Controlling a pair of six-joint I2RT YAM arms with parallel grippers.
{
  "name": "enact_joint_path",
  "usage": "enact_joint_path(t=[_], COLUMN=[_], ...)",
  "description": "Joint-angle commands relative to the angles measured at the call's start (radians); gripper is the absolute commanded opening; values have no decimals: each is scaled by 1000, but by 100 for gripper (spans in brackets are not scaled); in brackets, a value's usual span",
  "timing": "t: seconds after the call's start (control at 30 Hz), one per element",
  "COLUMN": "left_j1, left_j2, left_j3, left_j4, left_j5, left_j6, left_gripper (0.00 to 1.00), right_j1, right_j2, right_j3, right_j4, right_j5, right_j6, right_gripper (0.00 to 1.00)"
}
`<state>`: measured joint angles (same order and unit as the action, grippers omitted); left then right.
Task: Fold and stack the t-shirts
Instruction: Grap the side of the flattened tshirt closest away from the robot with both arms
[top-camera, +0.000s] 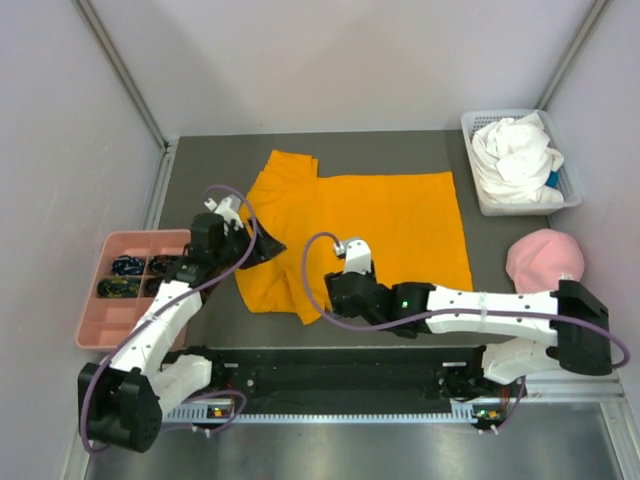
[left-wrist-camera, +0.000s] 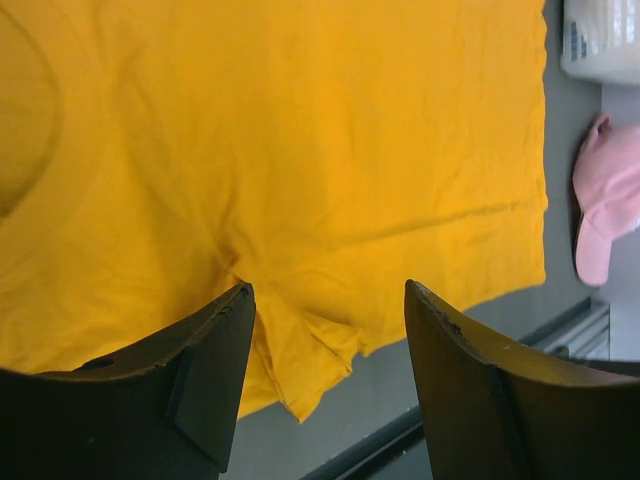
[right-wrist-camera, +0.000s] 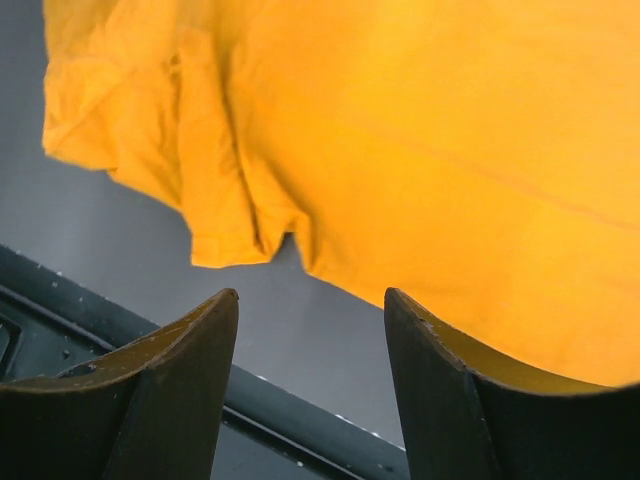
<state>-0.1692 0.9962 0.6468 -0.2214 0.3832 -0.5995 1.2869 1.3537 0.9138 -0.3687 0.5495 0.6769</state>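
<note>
Inside pale walls, a matte grey table bears the soft orange t-shirt, lying flat. The crumpled white t-shirt sits far right of it. The left gripper and right gripper hover over its near-left part, fingers spread.

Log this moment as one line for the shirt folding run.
orange t-shirt: spread flat | left gripper: open, over its near sleeve | right gripper: open, over its near edge | white t-shirt: bunched in basket
</note>
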Motion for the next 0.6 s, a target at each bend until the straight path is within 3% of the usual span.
enact_joint_path(t=[0.0,0.33,0.57], left_j1=[-127,-161,-161], left_j2=[27,113,211], left_j3=[-1,-36,-19], left_j4=[60,80,85], left_j5=[-99,-211,-213], left_j6=[-46,-60,-49], left_gripper=[66,63,59], right_j1=[5,3,5], right_j2=[-96,-154,-154], right_j3=[-7,-36,-33], right_j4=[-81,-96,-102], right_j5=[145,164,171], right_j6=[27,52,43], right_gripper=[61,61,61])
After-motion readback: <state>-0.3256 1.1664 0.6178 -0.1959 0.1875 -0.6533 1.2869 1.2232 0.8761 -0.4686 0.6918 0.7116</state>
